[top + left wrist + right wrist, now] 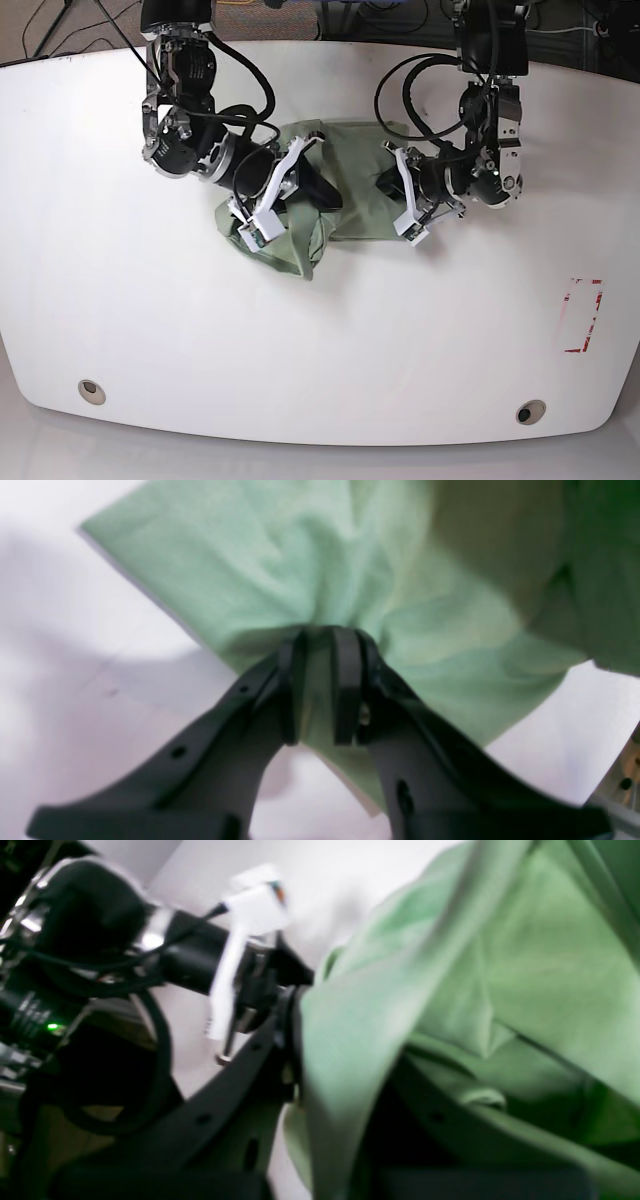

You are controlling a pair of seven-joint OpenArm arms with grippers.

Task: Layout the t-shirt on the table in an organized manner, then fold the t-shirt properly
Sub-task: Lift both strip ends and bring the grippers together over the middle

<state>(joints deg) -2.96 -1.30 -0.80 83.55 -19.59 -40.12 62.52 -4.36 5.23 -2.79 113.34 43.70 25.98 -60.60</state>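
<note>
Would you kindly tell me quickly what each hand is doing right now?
Left hand: closed on a fold of the t-shirt.
Right hand: closed, gripping the t-shirt, whose cloth drapes over it.

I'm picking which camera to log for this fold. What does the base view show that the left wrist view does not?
Only the base view shows both arms, the right gripper, the whole bunched t-shirt, the table's grommet holes and red-marked rectangle. Only the left wrist view shows the left gripper pinching a gathered fold. Both show green fabric on white tabletop.
</note>
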